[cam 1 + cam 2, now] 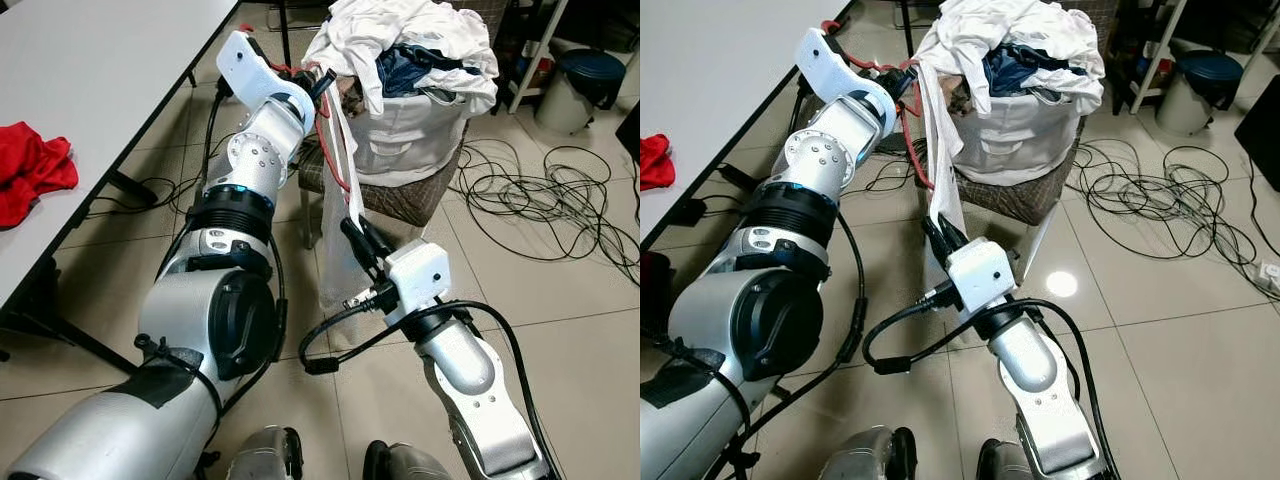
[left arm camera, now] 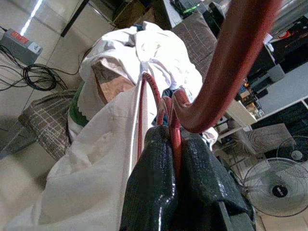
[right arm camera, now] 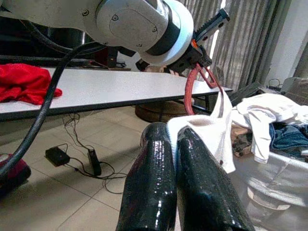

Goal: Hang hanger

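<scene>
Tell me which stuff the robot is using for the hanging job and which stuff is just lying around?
For the job:
- red hanger, pinched in the left gripper
- white garment on the hanger, pinched in the right gripper

Just lying around:
- laundry basket full of clothes
- red cloth on the table
- cables on the floor
- bin
- fan

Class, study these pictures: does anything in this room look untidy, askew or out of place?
Yes. The laundry basket is overfilled, with white clothes spilling over its rim. Black cables lie in loose tangles across the floor. A red cloth lies crumpled on the white table.
</scene>
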